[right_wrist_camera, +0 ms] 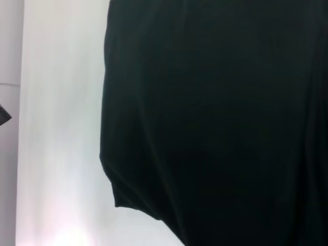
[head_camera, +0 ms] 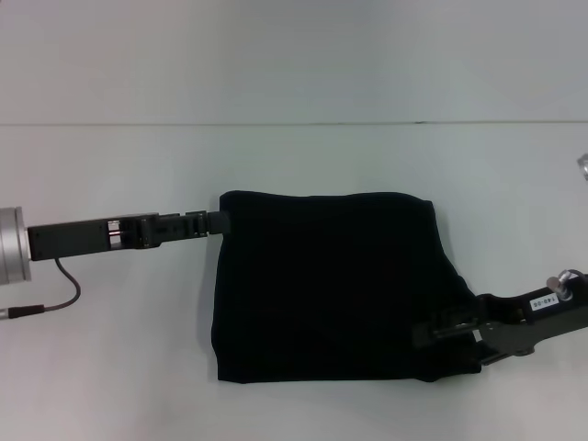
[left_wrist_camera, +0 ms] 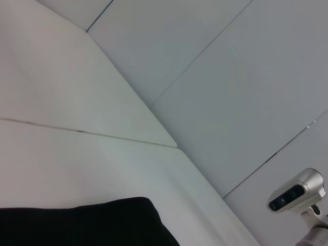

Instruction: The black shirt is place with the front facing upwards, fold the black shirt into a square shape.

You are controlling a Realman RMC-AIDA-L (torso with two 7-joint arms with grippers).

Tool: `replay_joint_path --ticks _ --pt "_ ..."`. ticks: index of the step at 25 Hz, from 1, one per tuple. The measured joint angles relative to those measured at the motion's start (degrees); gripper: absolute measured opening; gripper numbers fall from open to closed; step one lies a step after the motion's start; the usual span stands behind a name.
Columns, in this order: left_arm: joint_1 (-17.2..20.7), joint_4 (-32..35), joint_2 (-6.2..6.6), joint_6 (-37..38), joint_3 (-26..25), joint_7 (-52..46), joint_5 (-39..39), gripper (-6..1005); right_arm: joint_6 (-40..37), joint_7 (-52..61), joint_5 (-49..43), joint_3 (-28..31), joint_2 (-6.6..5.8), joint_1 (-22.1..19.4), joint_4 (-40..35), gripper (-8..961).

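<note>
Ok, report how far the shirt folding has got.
Mostly done: the black shirt already lies as a compact, roughly square block on the table. In hand: nothing; left gripper above its far-left corner, right gripper at its near-right edge. Left: tidy the bulging right side, withdraw.

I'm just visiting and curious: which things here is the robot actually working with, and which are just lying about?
In the job:
- shirt, black, folded to a rough square
- left hand above its far left corner
- right hand at its near right edge

Lying about:
- table, white
- cable by the left arm
- camera on the right arm
</note>
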Motion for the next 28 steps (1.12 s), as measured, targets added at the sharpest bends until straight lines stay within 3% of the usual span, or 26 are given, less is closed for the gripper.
replay_joint_path --ticks 9,21,28 --pt "-0.15 0.00 0.00 -0.13 0.00 0.00 0.00 860 -0.38 -0.08 0.29 0.49 0.44 0.38 0.21 901" --pt "-0.71 0.00 0.00 -0.11 0.00 0.00 0.00 860 -2.13 0.37 0.22 1.06 -0.32 -0.68 0.87 899" --pt "-0.94 -0.14 -0.08 -0.23 0.00 0.00 0.00 860 -2.28 0.14 0.32 2.74 0.04 -0.34 0.87 898"
